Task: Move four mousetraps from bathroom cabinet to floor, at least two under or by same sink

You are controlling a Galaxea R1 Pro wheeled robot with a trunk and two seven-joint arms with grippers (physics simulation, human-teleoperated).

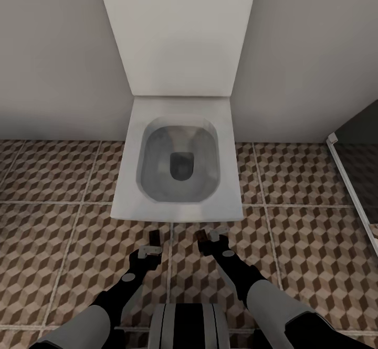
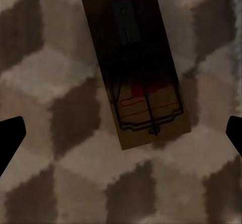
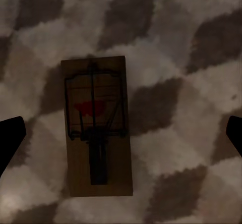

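mousetraps (image 2: 136, 65) (image 3: 98, 125) flat on bathroom floor (image 1: 315, 244), between spread fingers (image 2: 10, 138) (image 3: 10, 138)

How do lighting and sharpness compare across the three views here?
Head view: evenly lit and fairly sharp, white toilet bright. Left wrist view: dim and soft, the mousetrap darkly shadowed on the tiled floor. Right wrist view: equally dim, its mousetrap murky, cube pattern blurred.

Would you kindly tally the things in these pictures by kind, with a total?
Small brown wooden mousetraps on the cube-patterned tile floor: 2 (left wrist view; right wrist view)
White rectangular toilet: 1
Grippers: 2 (left gripper, right gripper)
Total: 5
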